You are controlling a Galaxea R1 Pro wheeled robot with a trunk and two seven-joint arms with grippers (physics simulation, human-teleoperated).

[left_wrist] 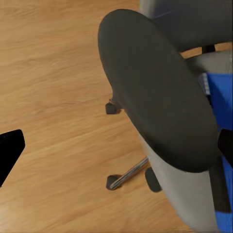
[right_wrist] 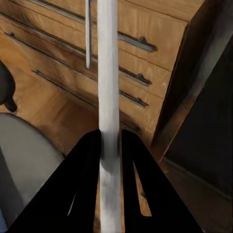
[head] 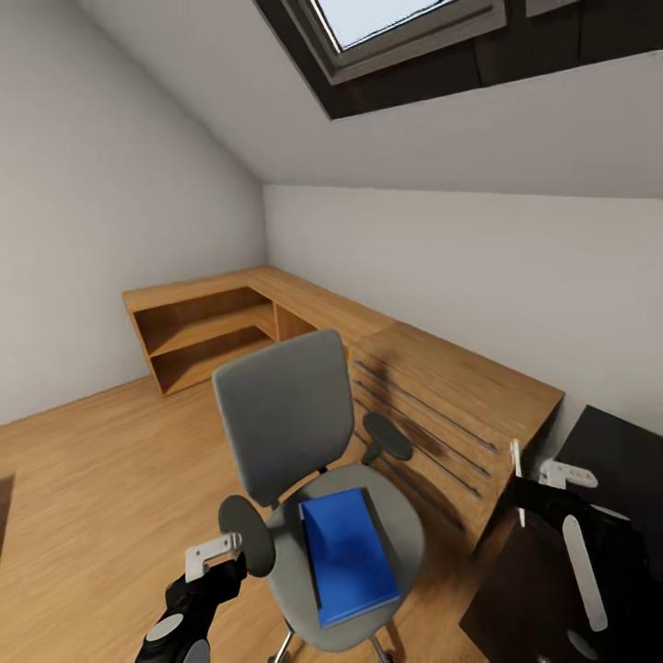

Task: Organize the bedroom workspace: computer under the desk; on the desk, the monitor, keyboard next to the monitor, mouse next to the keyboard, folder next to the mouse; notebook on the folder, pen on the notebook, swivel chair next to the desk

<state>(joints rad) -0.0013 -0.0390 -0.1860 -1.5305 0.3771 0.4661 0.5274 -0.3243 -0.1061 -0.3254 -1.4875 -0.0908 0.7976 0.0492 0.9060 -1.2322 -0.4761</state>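
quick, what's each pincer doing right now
Left pincer: cannot be told; it sits beside the swivel chair's armrest, holding nothing visible.
Right pincer: closed on a thin white rod-like object.

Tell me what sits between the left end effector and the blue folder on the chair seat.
The chair's dark left armrest pad stands between the left end effector and the folder, per the head view.

swivel chair [head: 318, 451]: 1 | folder [head: 348, 555]: 1 | armrests [head: 247, 535]: 2 | drawer unit [head: 442, 414]: 1 | skylight [head: 405, 23]: 1
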